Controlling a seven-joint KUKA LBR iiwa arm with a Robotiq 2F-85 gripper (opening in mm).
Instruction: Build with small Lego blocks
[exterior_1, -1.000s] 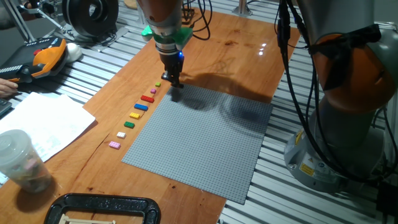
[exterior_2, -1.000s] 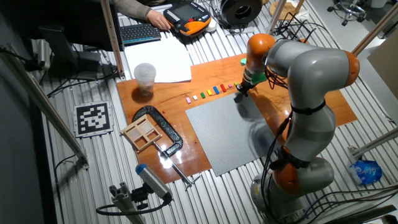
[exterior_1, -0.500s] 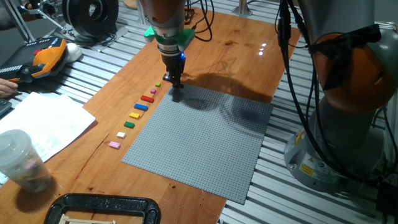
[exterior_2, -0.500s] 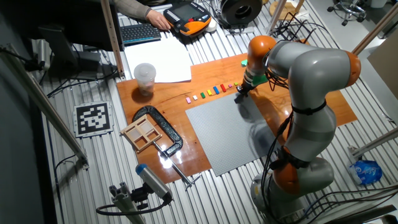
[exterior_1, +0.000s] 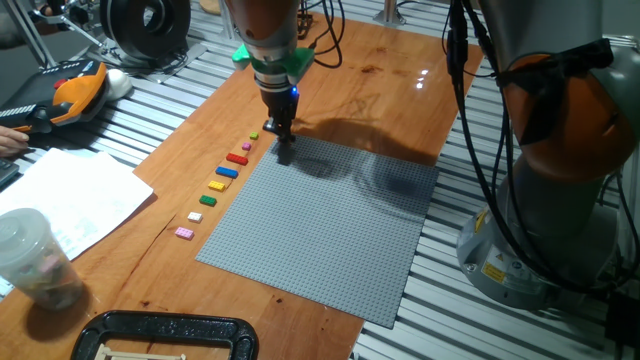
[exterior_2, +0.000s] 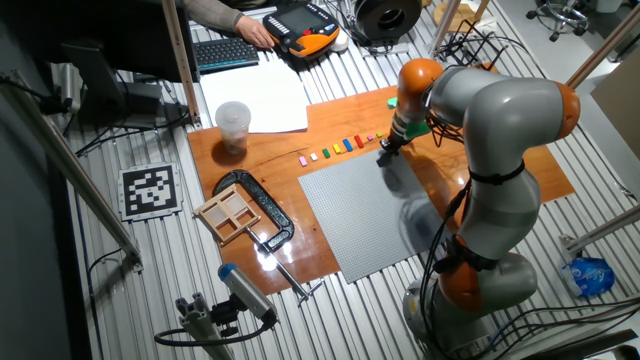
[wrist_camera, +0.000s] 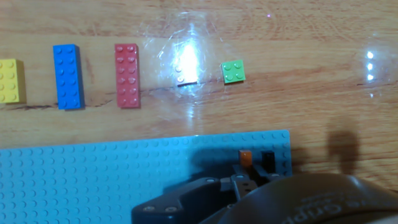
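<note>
An orange-looking fingertip (wrist_camera: 245, 158) and a dark fingertip (wrist_camera: 268, 160) sit side by side over the far corner of the grey baseplate (wrist_camera: 93, 174), right at the tip of the gripper (wrist_camera: 252, 180). In the hand view they look small and stubby. No loose pieces can be seen on the plate, so the build is judged barely begun.

The rest of the small Lego blocks lie in a single row on the wooden tabletop (exterior_1: 380, 70) just beside the plate's edge. In the hand view the red block (wrist_camera: 127, 75) and blue block (wrist_camera: 67, 76) are the long ones — each lies with its long axis square to the plate's edge, pointing from the plate outward across the wood. The yellow block (wrist_camera: 12, 81) is shorter, the green block (wrist_camera: 234, 71) is a small square with no clear long axis, and a pale piece (wrist_camera: 186, 79) between red and green is washed out by glare. From the fixed view the row runs on along the plate's side to a white block (exterior_1: 195, 217) and a pink block (exterior_1: 184, 232) at its near end.

The gripper hangs low over the plate's corner; its fingers look close together, but whether they are clamped on a block cannot be told.
</note>
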